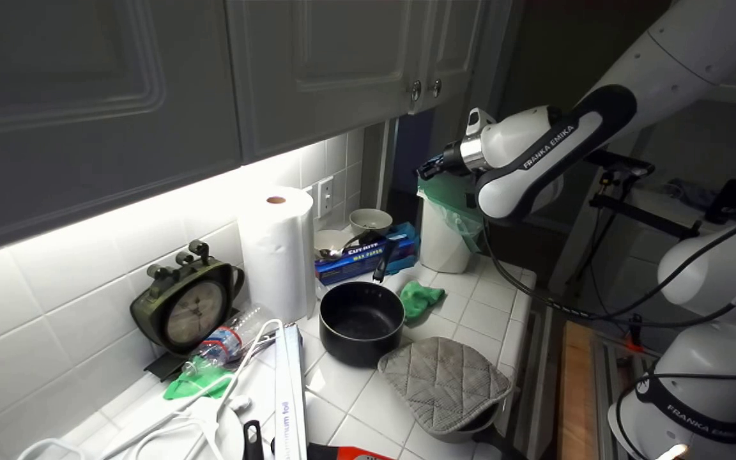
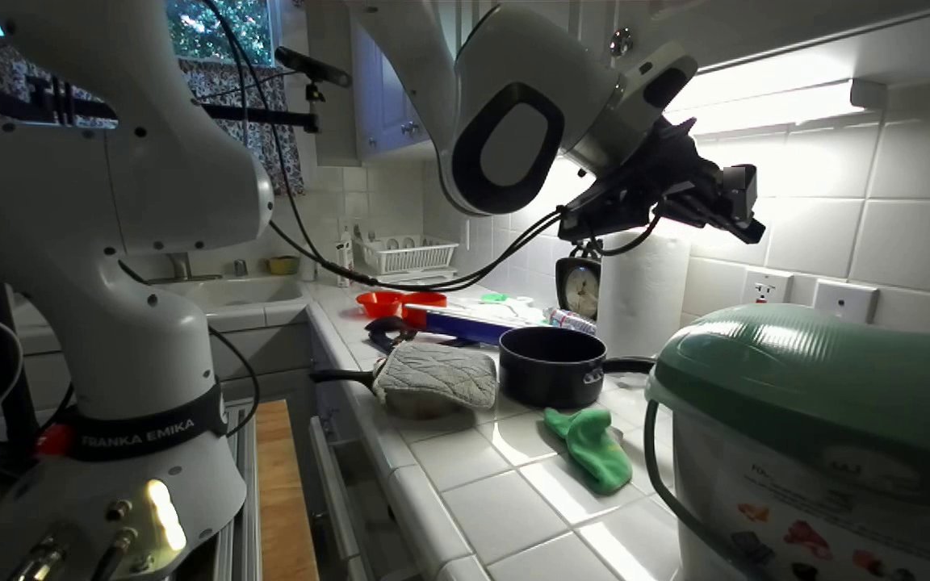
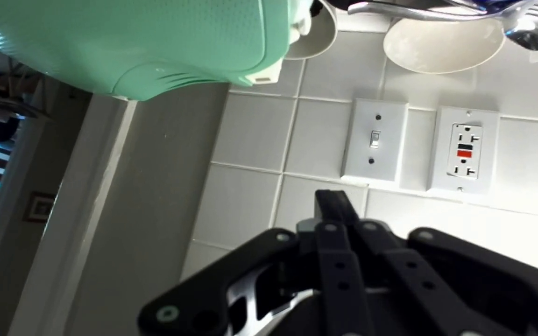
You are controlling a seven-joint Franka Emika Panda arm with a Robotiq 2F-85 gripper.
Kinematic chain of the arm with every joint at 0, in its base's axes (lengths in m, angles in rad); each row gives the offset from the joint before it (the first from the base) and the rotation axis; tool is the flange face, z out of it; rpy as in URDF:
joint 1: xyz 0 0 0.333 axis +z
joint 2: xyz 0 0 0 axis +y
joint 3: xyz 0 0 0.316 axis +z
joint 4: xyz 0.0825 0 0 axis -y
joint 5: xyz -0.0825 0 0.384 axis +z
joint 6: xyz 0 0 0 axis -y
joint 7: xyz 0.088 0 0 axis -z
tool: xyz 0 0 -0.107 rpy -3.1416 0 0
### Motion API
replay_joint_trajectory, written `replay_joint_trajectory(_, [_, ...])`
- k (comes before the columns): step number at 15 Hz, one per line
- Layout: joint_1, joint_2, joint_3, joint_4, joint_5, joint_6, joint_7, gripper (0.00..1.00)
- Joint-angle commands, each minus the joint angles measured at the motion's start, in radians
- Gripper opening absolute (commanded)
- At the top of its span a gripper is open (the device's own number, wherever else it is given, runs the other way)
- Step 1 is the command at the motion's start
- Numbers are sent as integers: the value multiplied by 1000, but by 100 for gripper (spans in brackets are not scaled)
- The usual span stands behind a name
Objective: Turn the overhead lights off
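in the wrist view, the toggle switch (image 3: 375,139) sits in the middle of its wall plate (image 3: 390,140), at 1 o'clock from the gripper (image 3: 336,205). the gripper jaws are drawn together, holding nothing visible; they stand apart from the switch. expect the switch to be light, rigid and smooth, probably with a snap action. do not grasp; press its free end with the joined jaws. the wrist view also resolves, at 3 o'clock from the switch, the gfci outlet (image 3: 465,151). an exterior view shows the lit under-cabinet lamp (image 2: 796,105), absent from the wrist view.
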Motion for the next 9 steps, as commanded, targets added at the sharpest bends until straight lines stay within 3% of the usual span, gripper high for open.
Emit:
replay_joint_trajectory(1, [-22,69,97,40,202,15,-121,0])
replay_joint_trajectory(5, [6,197,138,72,270,81,-211,0])
replay_joint_trajectory(9, [122,350,30,131,270,140,-333,0])
